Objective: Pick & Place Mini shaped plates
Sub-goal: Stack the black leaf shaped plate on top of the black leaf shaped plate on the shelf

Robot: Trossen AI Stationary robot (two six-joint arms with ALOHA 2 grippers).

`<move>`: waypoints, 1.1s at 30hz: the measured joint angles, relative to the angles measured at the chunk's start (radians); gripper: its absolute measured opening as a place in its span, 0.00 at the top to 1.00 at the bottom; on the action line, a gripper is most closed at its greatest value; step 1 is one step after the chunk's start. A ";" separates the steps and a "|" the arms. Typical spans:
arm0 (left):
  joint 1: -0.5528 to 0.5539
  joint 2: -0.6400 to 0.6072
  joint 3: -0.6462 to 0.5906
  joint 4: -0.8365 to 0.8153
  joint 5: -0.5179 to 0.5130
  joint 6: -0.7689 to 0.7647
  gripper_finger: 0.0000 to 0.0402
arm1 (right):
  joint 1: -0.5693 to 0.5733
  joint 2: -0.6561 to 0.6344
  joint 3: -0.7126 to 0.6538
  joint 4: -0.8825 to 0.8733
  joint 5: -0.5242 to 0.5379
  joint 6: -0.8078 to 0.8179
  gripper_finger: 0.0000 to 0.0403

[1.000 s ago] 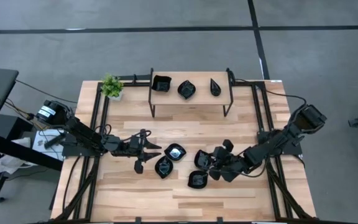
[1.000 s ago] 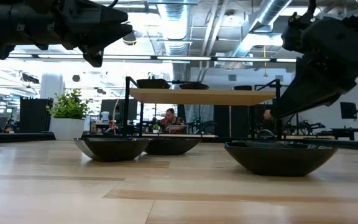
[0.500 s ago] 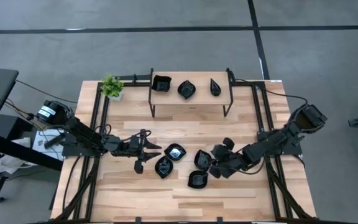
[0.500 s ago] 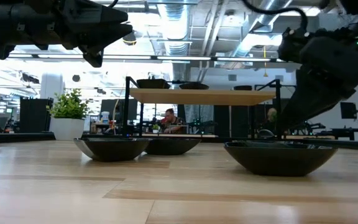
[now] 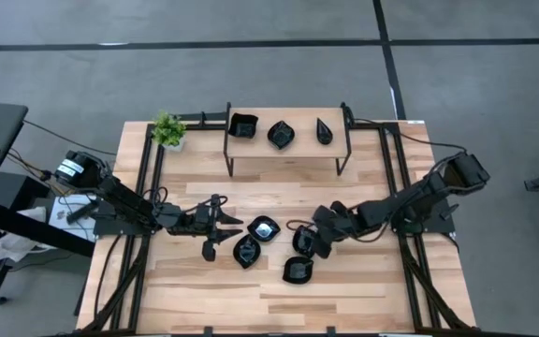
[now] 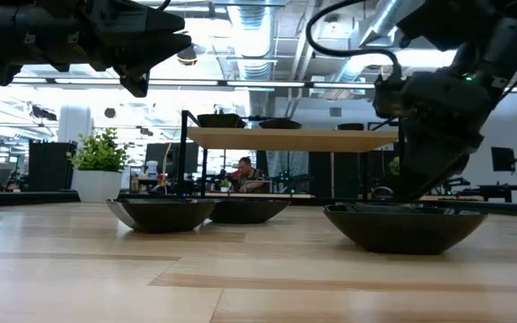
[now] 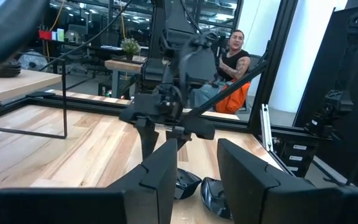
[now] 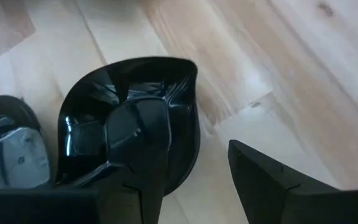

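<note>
The right hand [image 8: 188,134] is lowered over a pointed black plate [image 8: 98,99] lying on the wooden surface [image 5: 363,300], right of centre among the four loose plates. The hand is released: its jaws are spread astride the plate's rim, with one finger set inside the bowl and the other outside it above bare wood. Nothing is gripped yet.

Several failures can be expected from this position. The rim is glossy and sloped, so if the jaws are shut too high on it, the plate may be squeezed out sideways or tipped onto its edge. If the inner finger is pressed down first, the far side may be levered up. A neighbouring plate [image 8: 8,140] lies just beside the target; it could be nudged or dragged along should the hand be swung before it is lifted clear. A shallow bite could also let the plate be dropped on the way to the shelf [image 5: 302,145], where three plates [image 5: 281,134] already sit and little room is left between them.

The left hand [image 7: 194,180] is held near the left pair of plates, fingers apart with nothing between them; a crossing path could bring the two arms together.
</note>
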 joint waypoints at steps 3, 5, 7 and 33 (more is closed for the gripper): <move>0.000 0.000 0.000 0.000 0.000 0.000 0.71 | -0.022 0.000 0.000 0.000 -0.063 -0.007 0.59; 0.000 0.000 0.000 0.000 0.000 0.000 0.71 | -0.032 0.000 0.000 0.001 -0.088 -0.007 0.59; 0.000 0.000 0.000 0.000 0.000 0.000 0.71 | -0.035 0.000 0.000 0.004 -0.114 -0.007 0.60; 0.000 0.000 0.000 0.002 0.000 0.000 0.71 | -0.046 0.076 0.001 0.078 -0.181 -0.029 0.72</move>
